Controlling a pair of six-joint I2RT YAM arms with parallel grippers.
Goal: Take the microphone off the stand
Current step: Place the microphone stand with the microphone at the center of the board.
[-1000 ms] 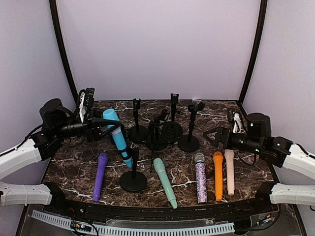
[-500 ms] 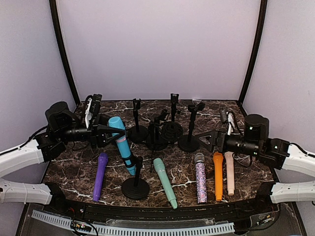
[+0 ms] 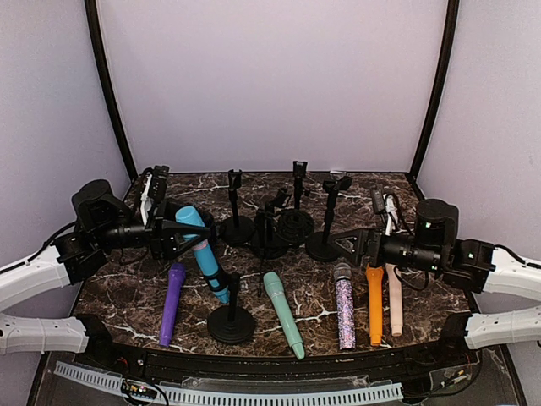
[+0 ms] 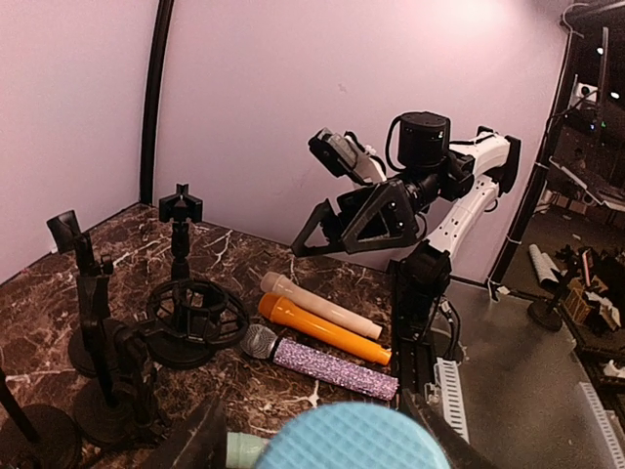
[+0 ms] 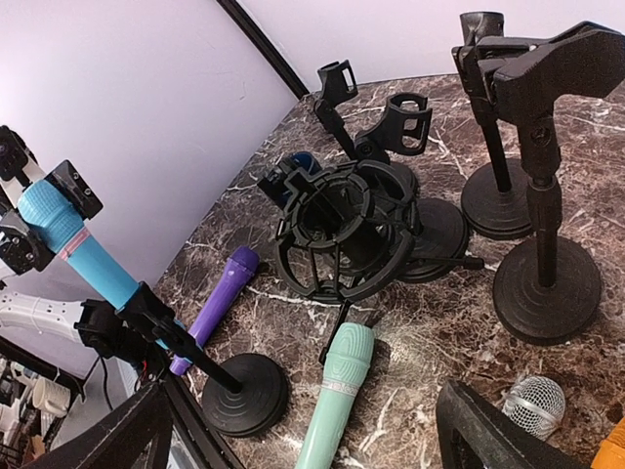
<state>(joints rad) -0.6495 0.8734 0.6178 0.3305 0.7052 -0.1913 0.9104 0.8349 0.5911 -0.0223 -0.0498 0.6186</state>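
Note:
A light-blue microphone [image 3: 203, 254] leans up and to the left, its lower end clipped in the front black stand [image 3: 231, 324]. My left gripper [image 3: 177, 230] is around the microphone's mesh head [image 4: 356, 440]. Its jaws are open, and a gap shows beside the left finger [image 4: 186, 435]. My right gripper [image 3: 351, 245] hovers open over the table right of centre, holding nothing. The right wrist view shows the blue microphone [image 5: 68, 244] and its stand [image 5: 239, 391] at the left. In that view my right gripper [image 5: 312, 440] is beside the glittery microphone's head.
Loose microphones lie along the front: purple [image 3: 172, 302], mint [image 3: 283, 313], glittery [image 3: 345, 309], orange [image 3: 374, 300] and pale pink [image 3: 394, 296]. Several empty black stands and a shock mount [image 3: 294, 224] crowd the back middle. Walls enclose the table on three sides.
The blue microphone's head swung right, then back left and lower, and its stand shifted toward the front. My left jaws have widened. My right gripper moved left toward the stands.

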